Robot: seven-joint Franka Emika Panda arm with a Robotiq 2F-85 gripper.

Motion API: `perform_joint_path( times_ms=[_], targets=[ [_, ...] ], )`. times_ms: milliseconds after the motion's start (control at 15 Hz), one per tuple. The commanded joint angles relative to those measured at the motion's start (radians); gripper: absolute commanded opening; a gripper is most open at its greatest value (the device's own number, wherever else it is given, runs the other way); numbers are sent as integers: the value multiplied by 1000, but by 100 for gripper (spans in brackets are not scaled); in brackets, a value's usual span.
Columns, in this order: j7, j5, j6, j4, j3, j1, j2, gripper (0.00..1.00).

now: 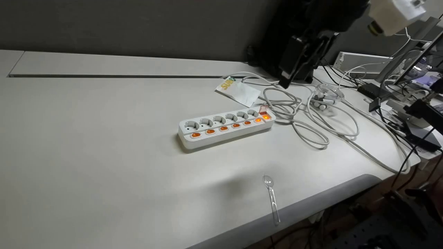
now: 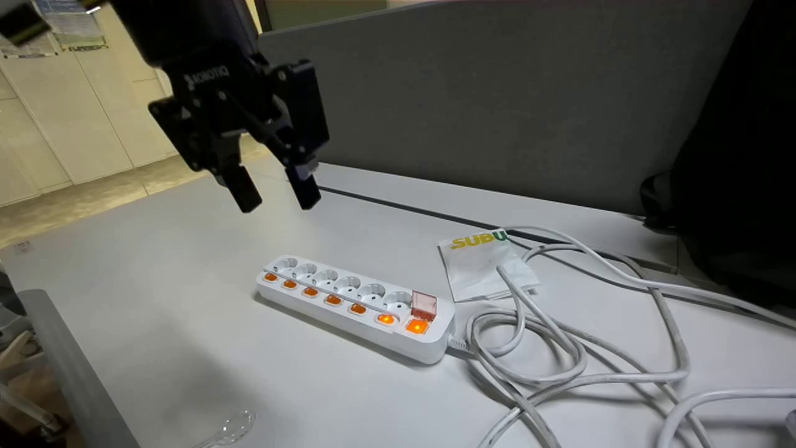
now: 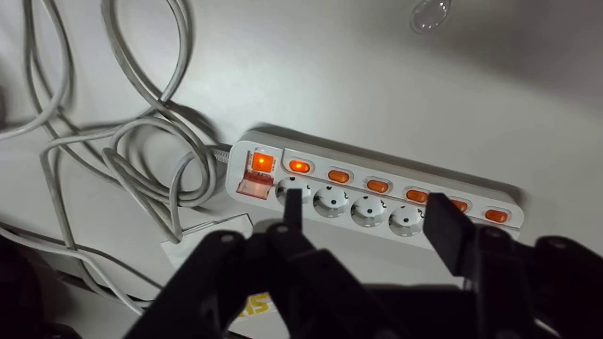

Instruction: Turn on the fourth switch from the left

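Note:
The long white power strip (image 1: 225,137) lies on the table in both exterior views (image 2: 348,323) and the wrist view (image 3: 239,165). The fourth switch (image 1: 236,125), counted from the cordless end, is a small orange-red rocker and looks unlit. It also shows in an exterior view (image 2: 333,300) and the wrist view (image 3: 378,186). The rocker nearest the cord (image 3: 299,166) and the square main switch (image 3: 262,162) glow. My gripper (image 2: 278,205) is open and empty, high above the table and apart from the strip. In the wrist view its fingertips (image 3: 363,200) frame the sockets, with the fourth switch visible between them.
A clear plastic spoon (image 1: 271,197) lies near the table's front edge. A white napkin (image 1: 238,90) and coiled grey cable (image 2: 528,367) lie at the strip's cord end. A red flip cover (image 2: 424,305) stands open by the main switch. A grey partition (image 2: 497,106) runs behind the table.

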Motion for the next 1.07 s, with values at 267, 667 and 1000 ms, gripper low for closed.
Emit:
perform_joint_path(
  times_ms=[267,667,1000],
  targets=[
    [33,-31,109,124,37,11,254,11],
    [-11,31,167,158,56,16,347,0],
    [-7,83,198,160,64,6,375,0]
  ],
)
